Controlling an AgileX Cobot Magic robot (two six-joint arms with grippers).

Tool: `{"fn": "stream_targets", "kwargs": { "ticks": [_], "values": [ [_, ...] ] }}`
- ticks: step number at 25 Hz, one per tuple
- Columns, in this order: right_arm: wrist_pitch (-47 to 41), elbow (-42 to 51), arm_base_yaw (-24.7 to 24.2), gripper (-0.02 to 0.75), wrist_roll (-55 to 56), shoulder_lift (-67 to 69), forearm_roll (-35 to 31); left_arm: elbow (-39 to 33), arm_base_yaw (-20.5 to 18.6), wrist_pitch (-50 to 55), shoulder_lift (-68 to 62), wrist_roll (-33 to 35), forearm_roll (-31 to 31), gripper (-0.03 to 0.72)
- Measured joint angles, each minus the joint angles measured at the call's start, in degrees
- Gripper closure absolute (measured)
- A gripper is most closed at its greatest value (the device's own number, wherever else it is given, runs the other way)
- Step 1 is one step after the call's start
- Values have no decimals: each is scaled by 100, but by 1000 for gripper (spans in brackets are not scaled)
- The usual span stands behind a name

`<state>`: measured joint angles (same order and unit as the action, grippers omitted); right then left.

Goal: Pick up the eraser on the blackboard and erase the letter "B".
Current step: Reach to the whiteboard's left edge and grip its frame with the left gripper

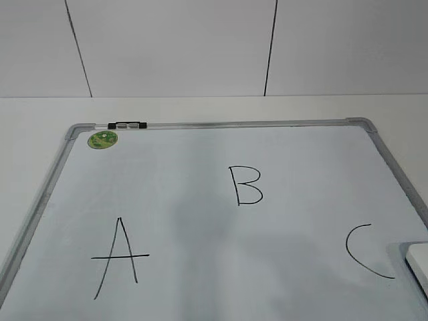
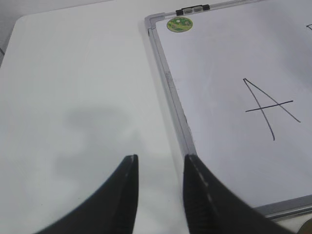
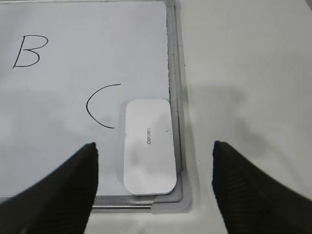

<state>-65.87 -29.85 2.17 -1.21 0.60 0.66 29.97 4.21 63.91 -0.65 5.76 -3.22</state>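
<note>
Eraser (image 3: 149, 146) lies flat in the blackboard's (image 1: 200, 160) near right corner, against the frame, just beside the "C" (image 3: 101, 106); the letter "B" (image 1: 245, 185) is unerased mid-board. Right gripper (image 3: 155, 156) hovers above, spread wide, empty. Left gripper (image 2: 160, 165) hangs over the table (image 2: 73, 97), jaws narrowly parted, empty.

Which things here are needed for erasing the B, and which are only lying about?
Needed:
eraser, lying by the frame
letter B
blackboard
right end effector, open above the eraser

Not needed:
letter A
letter C
green sticker
clip on the frame
left end effector
</note>
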Motion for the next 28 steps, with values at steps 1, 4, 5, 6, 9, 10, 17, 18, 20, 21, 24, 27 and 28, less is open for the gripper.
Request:
{"fn": "stream_targets", "kwargs": {
  "ticks": [1,4,5,6,9,10,17,18,20,21,24,27,28],
  "values": [
    [-15,-47,0,155,66,114,0,0,0,0,0,0,0,448],
    [-86,-223,0,155,179,506,-66,0,0,0,0,0,0,448],
    [-173,-380,0,155,215,775,-135,0,0,0,0,0,0,448],
    [-267,-471,0,155,239,914,-149,0,0,0,0,0,0,448],
    [-571,-782,0,155,392,1392,-178,0,0,0,0,0,0,452],
    [-601,-856,0,155,492,1562,-178,0,0,0,0,0,-12,456],
    [-639,-1176,0,155,801,2492,-742,0,0,0,-11,-9,-156,459],
    [-639,-1179,0,155,808,2623,-891,0,0,25,-52,-23,-156,459],
    [-639,-1179,0,155,808,2843,-1110,69,0,153,-242,-102,-156,456],
    [-639,-1179,0,155,808,2961,-1174,115,0,209,-458,-113,-156,454],
    [-639,-1179,0,155,808,3217,-1232,219,0,380,-1239,-286,-156,453],
    [-639,-1179,0,155,744,3355,-1250,341,0,525,-2092,-606,-156,453],
    [-639,-1179,0,155,731,3410,-1277,374,0,538,-2351,-669,-156,452]
  ]
}}
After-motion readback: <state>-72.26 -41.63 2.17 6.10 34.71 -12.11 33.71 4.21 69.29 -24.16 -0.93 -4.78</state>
